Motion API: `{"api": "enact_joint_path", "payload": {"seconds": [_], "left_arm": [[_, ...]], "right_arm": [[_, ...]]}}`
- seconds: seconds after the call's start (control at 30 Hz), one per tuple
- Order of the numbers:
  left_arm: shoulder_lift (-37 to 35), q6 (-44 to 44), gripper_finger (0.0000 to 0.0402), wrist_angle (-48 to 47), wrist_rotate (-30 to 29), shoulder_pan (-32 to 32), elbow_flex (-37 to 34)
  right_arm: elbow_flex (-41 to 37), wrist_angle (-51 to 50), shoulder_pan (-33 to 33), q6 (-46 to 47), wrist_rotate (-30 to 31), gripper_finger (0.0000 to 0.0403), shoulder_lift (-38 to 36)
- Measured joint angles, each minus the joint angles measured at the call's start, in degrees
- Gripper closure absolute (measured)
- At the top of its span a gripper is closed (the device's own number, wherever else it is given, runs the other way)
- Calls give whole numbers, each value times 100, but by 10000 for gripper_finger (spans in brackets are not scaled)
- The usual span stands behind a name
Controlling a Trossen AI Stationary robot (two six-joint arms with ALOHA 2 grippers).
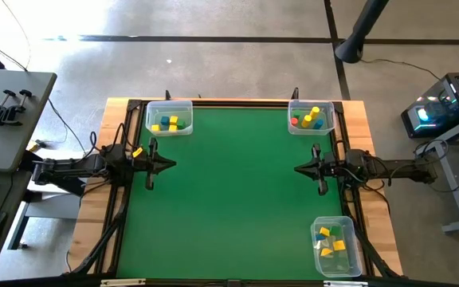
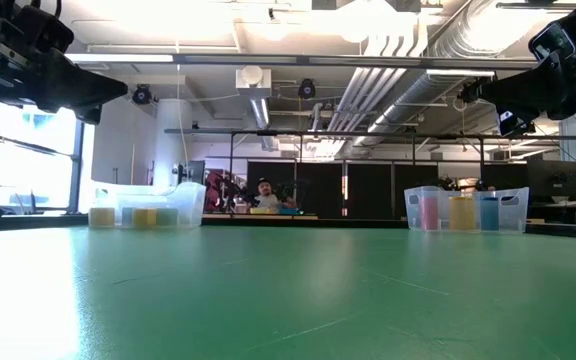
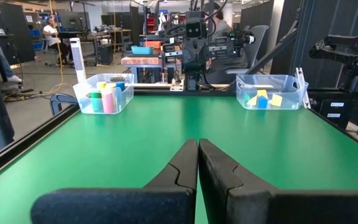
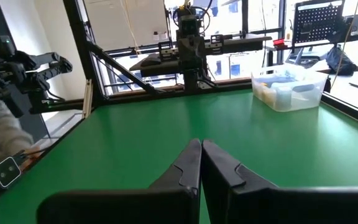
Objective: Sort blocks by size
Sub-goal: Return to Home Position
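Evidently near the end of the sorting. Looks finished on the green mat (image 1: pixel 229 199): no block loose on it anywhere in the high view. Find the blocks (image 1: pixel 169 123) gathered in three clear bins instead: yellow, blue and green in the upper-left bin (image 1: pixel 169 104), red, yellow and blue-green in the upper-right bin (image 1: pixel 330 119), yellow, blue and green wedge-like pieces in the lower-right bin (image 1: pixel 357 255). Grouped that way, presumably, to keep each size apart, with the bins set at the corners of the bench (image 1: pixel 365 119) to leave the middle free for picking.

Parked at mid-height of the frame: left arm (image 1: pixel 70 169) at the left edge, right arm (image 1: pixel 397 169) at the right, tips facing each other across the mat and well apart. Held well off the surface too, judging by the low view. Left jaws pressed together on nothing; right jaws likewise pressed together and empty, as both wrist views show. Reads as a rest pose: clear of the bins, out of the overhead line to the blocks, nothing carried that could drop.

As for writing: none legible. No brand or label to make out on bins, blocks or arms; only a small white square mark (image 4: pixel 5 172) in the right wrist view, too small to read.
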Motion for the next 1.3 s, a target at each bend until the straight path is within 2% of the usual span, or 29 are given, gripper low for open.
{"api": "enact_joint_path", "payload": {"seconds": [0.53, 0.7, 0.83, 1.3], "left_arm": [[-2, 0, 401, 0, 0, 0, 0], [379, -1, 401, 50, -284, -529, -1], [576, 0, 401, -1, -286, -754, 7], [641, 0, 401, 2, -297, -797, 7]], "right_arm": [[0, 0, 0, 8, 2, 402, 0], [0, 4, 0, 10, 4, 402, -2], [0, 4, 0, 100, 4, 402, -2], [0, 2, 0, 98, 4, 402, -2]]}}
